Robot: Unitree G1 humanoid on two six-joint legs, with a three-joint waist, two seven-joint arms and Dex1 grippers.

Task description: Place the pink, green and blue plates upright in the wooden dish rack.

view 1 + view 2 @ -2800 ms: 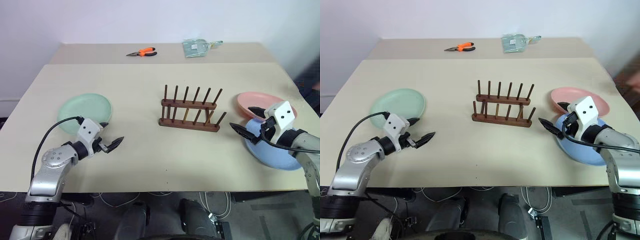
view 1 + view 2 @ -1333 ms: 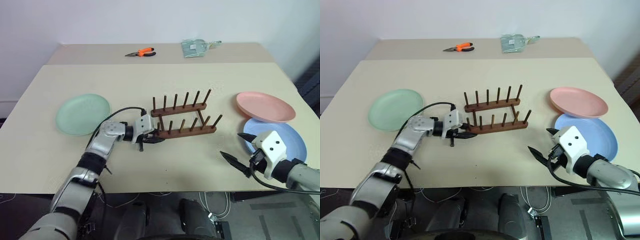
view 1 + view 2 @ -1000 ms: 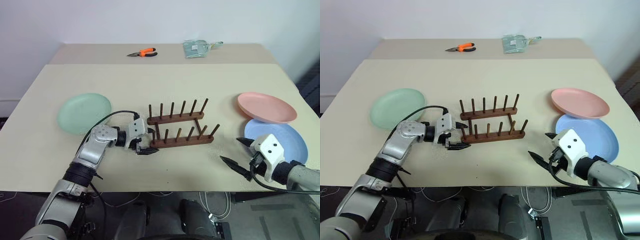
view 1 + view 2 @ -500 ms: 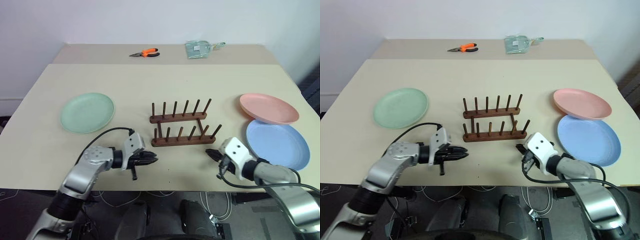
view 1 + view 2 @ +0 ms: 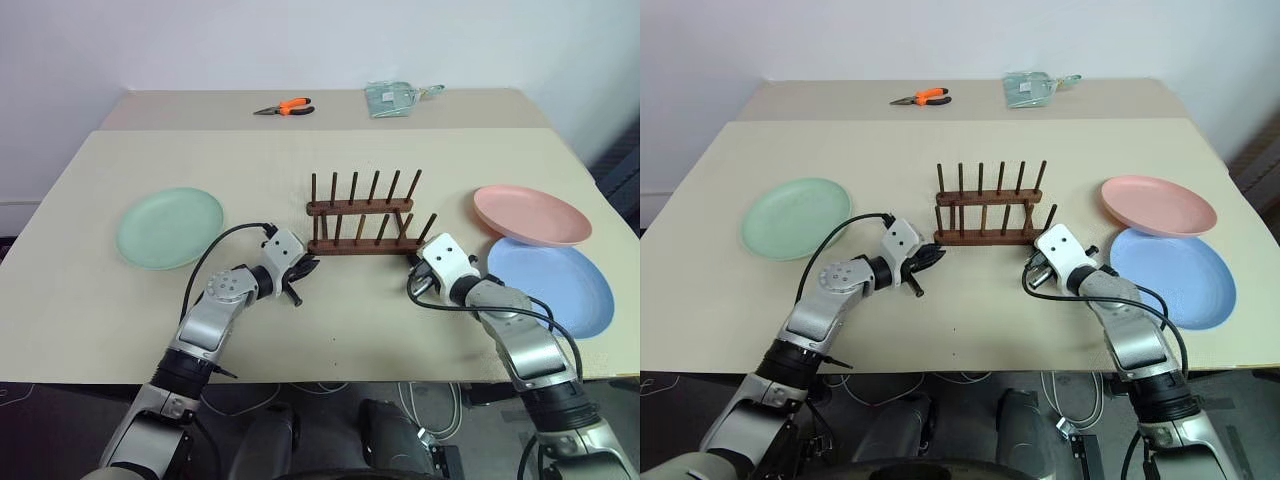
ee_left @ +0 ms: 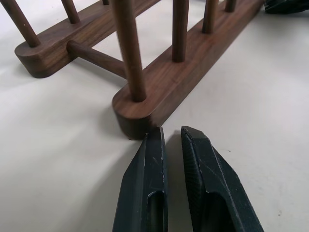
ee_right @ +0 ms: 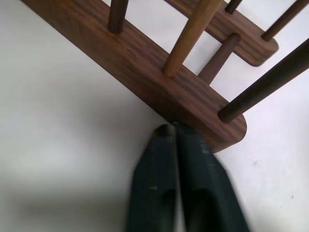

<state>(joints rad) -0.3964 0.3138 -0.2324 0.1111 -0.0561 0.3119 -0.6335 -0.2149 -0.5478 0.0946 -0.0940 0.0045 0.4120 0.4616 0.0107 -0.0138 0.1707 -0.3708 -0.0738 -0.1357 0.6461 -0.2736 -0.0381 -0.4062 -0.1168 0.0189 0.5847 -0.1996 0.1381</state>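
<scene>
The wooden dish rack [image 5: 360,225] stands empty at the table's middle, its pegs upright. My left gripper [image 5: 308,266] is shut with nothing in it, tips at the left end of the rack's near rail [image 6: 145,108]. At the rail's right end [image 7: 212,123], my right gripper [image 5: 412,264] is also shut and empty, tips against the wood. The green plate [image 5: 170,227] lies flat at the far left. The pink plate [image 5: 530,213] and the blue plate [image 5: 550,285] lie flat at the right, the pink rim overlapping the blue.
Orange-handled pliers [image 5: 285,106] and a clear plastic packet [image 5: 395,97] lie on the far table behind a seam. Bare tabletop [image 5: 350,320] runs between the rack and the near edge.
Both grippers have shut and moved forward to the two ends of the rack's near rail. The rack now sits farther from me and squarer to the table edge.
</scene>
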